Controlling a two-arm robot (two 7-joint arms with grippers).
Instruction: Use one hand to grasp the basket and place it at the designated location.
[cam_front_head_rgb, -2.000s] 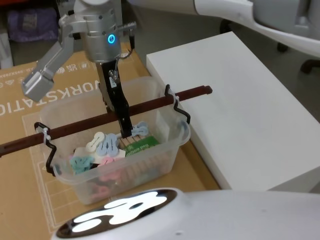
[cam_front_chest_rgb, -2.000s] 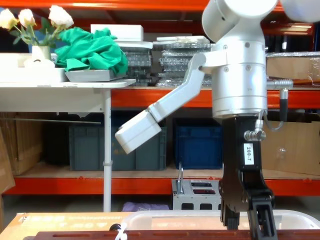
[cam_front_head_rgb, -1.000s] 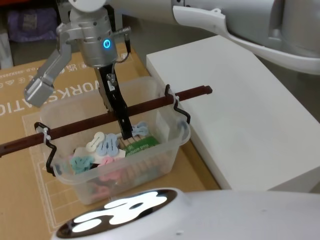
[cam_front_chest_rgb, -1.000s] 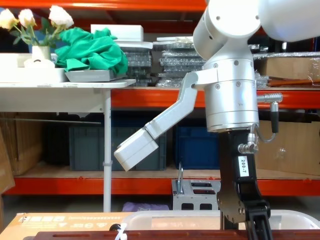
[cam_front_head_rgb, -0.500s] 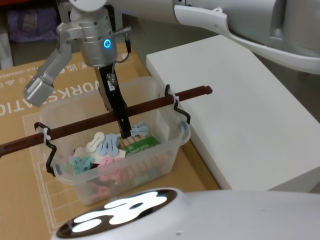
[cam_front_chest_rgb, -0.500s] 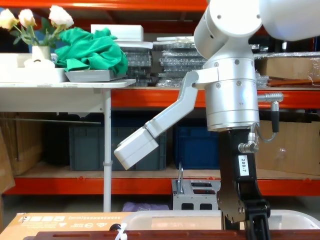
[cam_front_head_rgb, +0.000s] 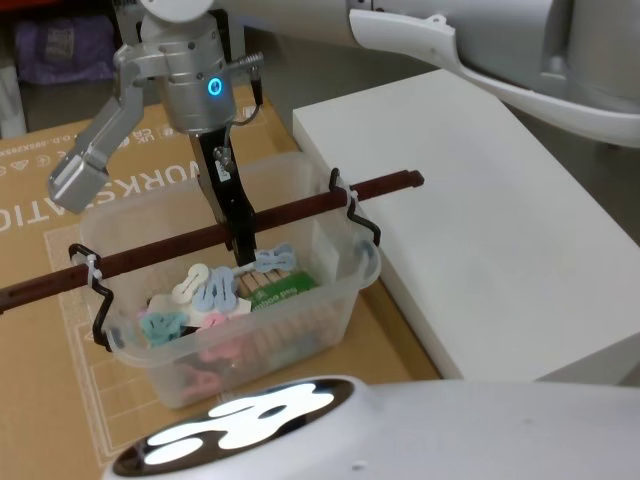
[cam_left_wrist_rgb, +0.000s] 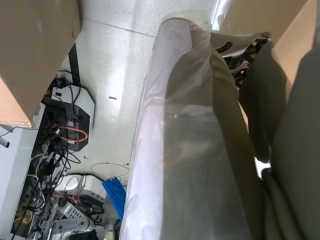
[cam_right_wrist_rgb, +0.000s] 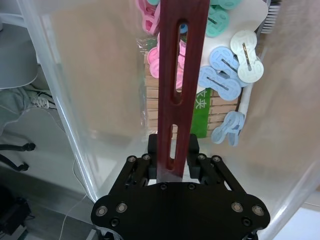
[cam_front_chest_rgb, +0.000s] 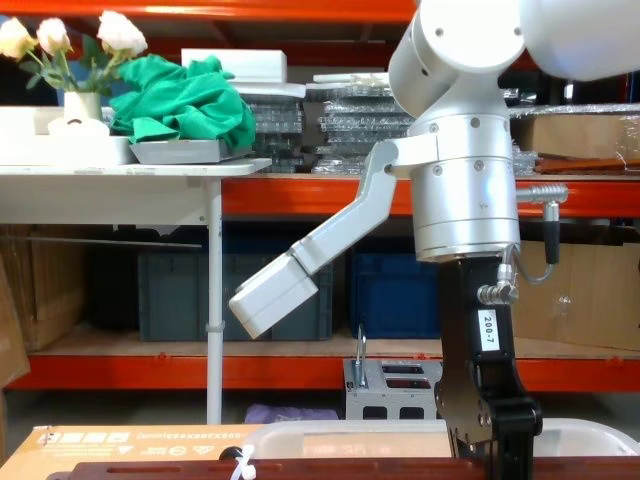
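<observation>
The basket (cam_front_head_rgb: 330, 290) is a clear plastic tub standing on a cardboard board, with pastel clips and wooden pegs inside. Its reddish-brown wooden bar handle (cam_front_head_rgb: 160, 250) runs across the rim, held by white zip ties and black hooks. My right gripper (cam_front_head_rgb: 241, 236) comes straight down from above at the bar's middle. In the right wrist view the right gripper (cam_right_wrist_rgb: 173, 150) has a black finger pressed against each side of the slotted bar (cam_right_wrist_rgb: 178, 75). The chest view has the same gripper (cam_front_chest_rgb: 500, 440) just above the bar (cam_front_chest_rgb: 300, 468) and the tub's rim (cam_front_chest_rgb: 350, 430).
A white raised platform (cam_front_head_rgb: 480, 220) stands right beside the basket on its right. The brown cardboard board (cam_front_head_rgb: 40, 200) with printed lettering extends to the left and behind. Shelving with blue crates (cam_front_chest_rgb: 390, 285) and a white table (cam_front_chest_rgb: 120, 180) stand in the background.
The right gripper's fingers have stayed at about the level of the bar. The basket has stayed in place.
</observation>
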